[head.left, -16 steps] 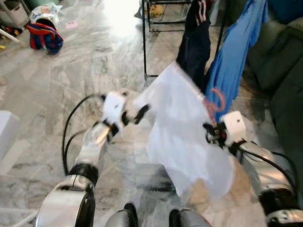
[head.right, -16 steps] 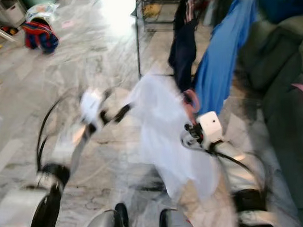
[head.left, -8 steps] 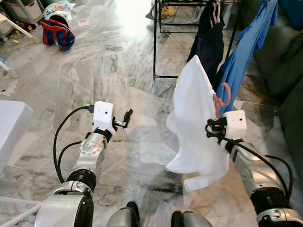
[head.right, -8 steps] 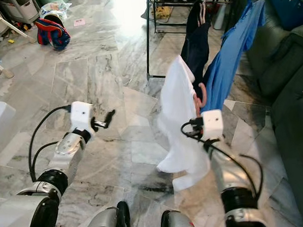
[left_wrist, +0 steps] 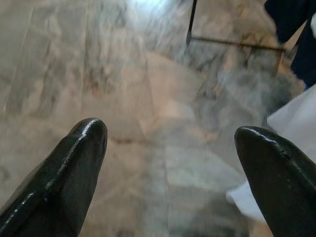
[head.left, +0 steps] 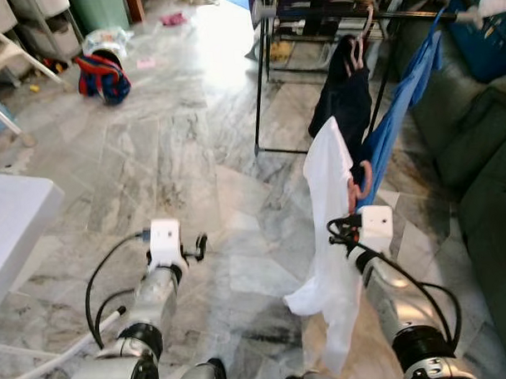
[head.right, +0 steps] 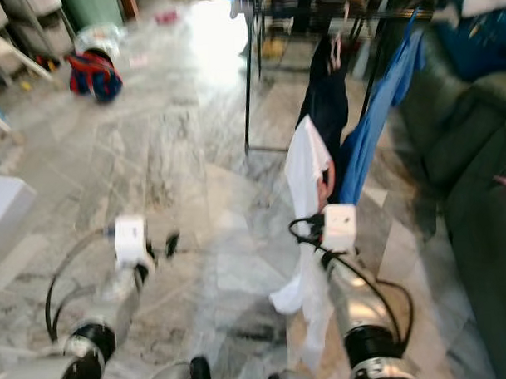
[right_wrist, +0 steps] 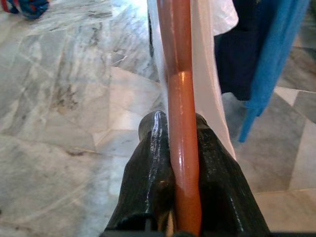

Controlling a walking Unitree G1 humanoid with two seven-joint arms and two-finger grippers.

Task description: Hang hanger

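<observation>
1. The marble floor (head.left: 194,158) is spreading across most of the left eye frame, with glare lying at upper centre.
2. The dark green sofa (head.left: 484,148) is running down the right edge of the frame.
3. The black clothes rack (head.left: 313,13) is standing at upper centre to upper right; its legs are resting on the floor.
4. The blue garment (head.left: 399,101) is hanging from the rack at upper right, just beside the dark navy garment (head.left: 341,103), which is hanging to its left on pale hangers.
5. The white garment (head.left: 329,228) is draping down at centre right, in front of the two hung garments and below the rack's rail.
6. The white counter (head.left: 13,223) is showing its corner at the left edge.
7. The red and blue bag (head.left: 103,74) is lying on the floor at upper left.
8. The right tool (head.left: 352,223) is sitting at centre right with its fingers (right_wrist: 153,168) pressing closed around the orange-pink hanger (right_wrist: 181,128); the hanger's hook is rising just above the tool, against the white garment it carries, and is not yet on the rail.
9. The left tool (head.left: 197,245) is reaching over the floor at lower left, its fingers (left_wrist: 74,158) spreading wide and gripping nothing.
</observation>
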